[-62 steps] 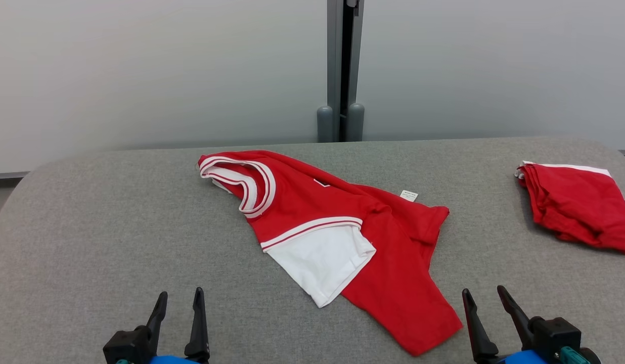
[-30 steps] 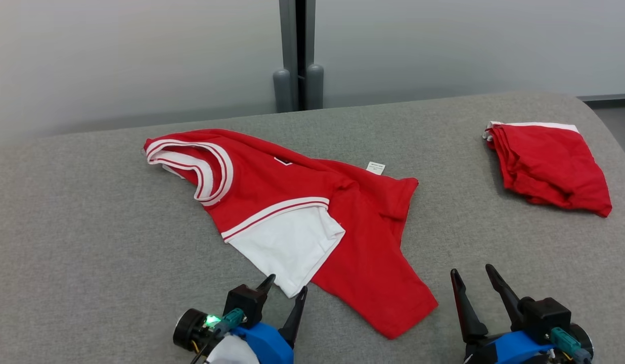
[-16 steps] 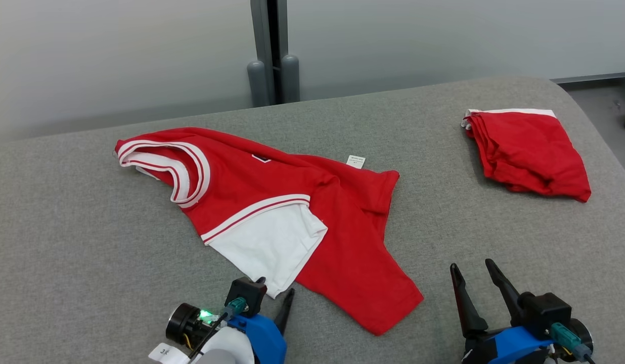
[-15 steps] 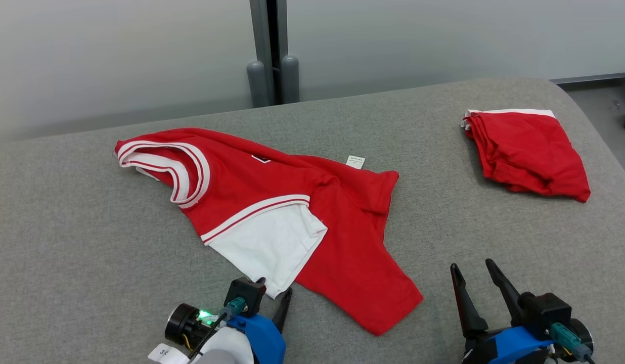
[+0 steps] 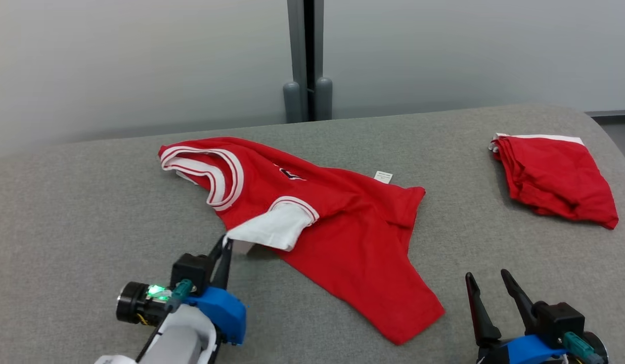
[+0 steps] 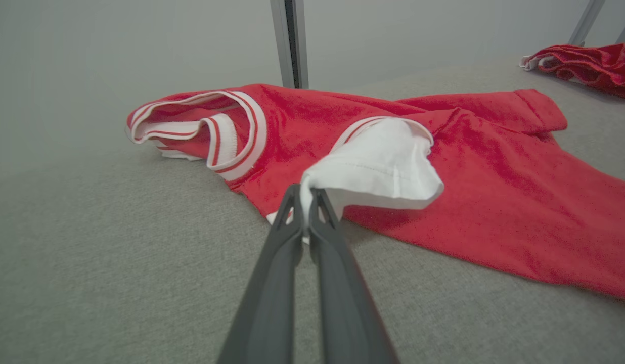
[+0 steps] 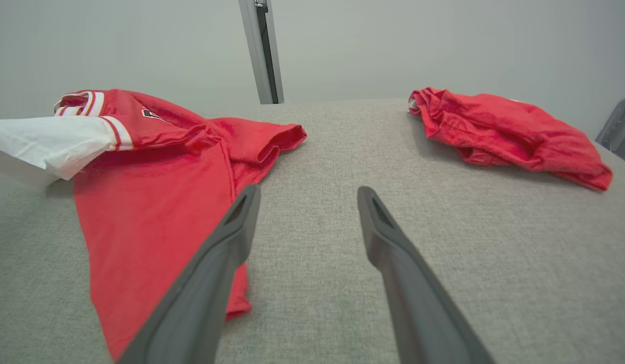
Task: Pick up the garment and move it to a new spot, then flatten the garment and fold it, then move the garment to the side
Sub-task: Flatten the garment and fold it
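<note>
At the middle of the bench (image 5: 90, 202) the garment (image 5: 343, 227) lies crumpled: red, with its striped collar at the far left and its hem trailing toward my right. My left end effector (image 5: 225, 247) is clamped together on the corner of the white sleeve (image 5: 272, 230). That corner is raised off the bench and tented between my fingers and the body of the cloth.

I judge the corner a sensible hold. It is the loose edge nearest my left side, a thin layer I can pinch without gathering the red cloth beneath, and the rest should hang from it when I lift.

My right end effector (image 5: 486, 274) hovers over bare bench just beside the hem, fingers apart and holding nothing. From there it could take the hem once the cloth rises.

Well apart, at the far right, lies a red bundle (image 5: 555, 177). It is the one thing that could get in the way, so the new spot should keep away from it. A grey post (image 5: 307, 55) stands beyond the far edge, out of my path.
</note>
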Available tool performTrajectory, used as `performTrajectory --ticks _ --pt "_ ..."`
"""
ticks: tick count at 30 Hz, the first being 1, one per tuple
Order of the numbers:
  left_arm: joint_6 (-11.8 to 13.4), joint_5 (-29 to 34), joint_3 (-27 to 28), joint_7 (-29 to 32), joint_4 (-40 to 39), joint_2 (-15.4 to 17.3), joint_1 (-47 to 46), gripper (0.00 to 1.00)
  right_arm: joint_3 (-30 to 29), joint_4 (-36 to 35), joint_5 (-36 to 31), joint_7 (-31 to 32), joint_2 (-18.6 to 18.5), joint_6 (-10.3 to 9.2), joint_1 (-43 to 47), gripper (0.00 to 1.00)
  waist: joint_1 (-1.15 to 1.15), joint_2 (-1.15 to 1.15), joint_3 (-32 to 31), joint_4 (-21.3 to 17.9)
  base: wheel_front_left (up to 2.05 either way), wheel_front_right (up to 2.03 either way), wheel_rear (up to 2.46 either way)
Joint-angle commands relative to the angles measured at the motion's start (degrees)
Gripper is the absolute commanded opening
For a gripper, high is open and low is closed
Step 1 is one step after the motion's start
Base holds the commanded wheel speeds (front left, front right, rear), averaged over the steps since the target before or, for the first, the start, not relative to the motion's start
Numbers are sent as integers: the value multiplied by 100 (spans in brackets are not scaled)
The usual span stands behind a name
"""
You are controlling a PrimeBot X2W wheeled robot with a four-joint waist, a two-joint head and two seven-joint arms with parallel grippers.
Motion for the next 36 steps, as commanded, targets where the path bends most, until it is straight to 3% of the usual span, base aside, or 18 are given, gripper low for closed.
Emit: performTrajectory --ticks 1,8,13,19,20,21,22,27,36 --pt "88 -55 103 -37 -193 100 90 0 -49 9 -38 -28 -12 1 77 100 0 0 -19 67 0 0 0" --pt "598 -236 860 -64 -1688 830 915 0 -273 26 -87 -27 -12 1 145 100 0 0 -156 418 0 0 0" --pt "903 -576 1492 -3 -2261 1320 1620 0 -413 15 -115 -27 -12 1 152 100 0 0 -171 559 0 0 0" --pt "919 -850 1746 205 -2278 1533 2042 0 -543 83 -231 -27 -12 1 67 100 0 0 -184 607 0 0 0" --pt "899 -896 1734 227 -2265 1499 2063 11 -550 105 -246 -27 -12 1 42 100 0 0 -189 606 0 0 0" --pt "872 -910 1693 254 -2247 1465 2083 62 -543 131 -290 -27 -11 1 12 100 0 0 -193 602 0 0 0" --pt "839 -925 1642 280 -2243 1429 2090 100 -512 169 -328 -27 -11 1 -22 100 0 0 -197 598 0 0 0" --pt "692 -929 1457 249 -2262 1281 1973 100 -351 574 -512 90 -12 1 -413 100 0 0 -188 606 0 0 0" --pt "574 -734 1159 42 -2551 948 1656 100 -326 1726 -835 1306 -16 0 -1610 100 0 0 37 1018 0 0 0"
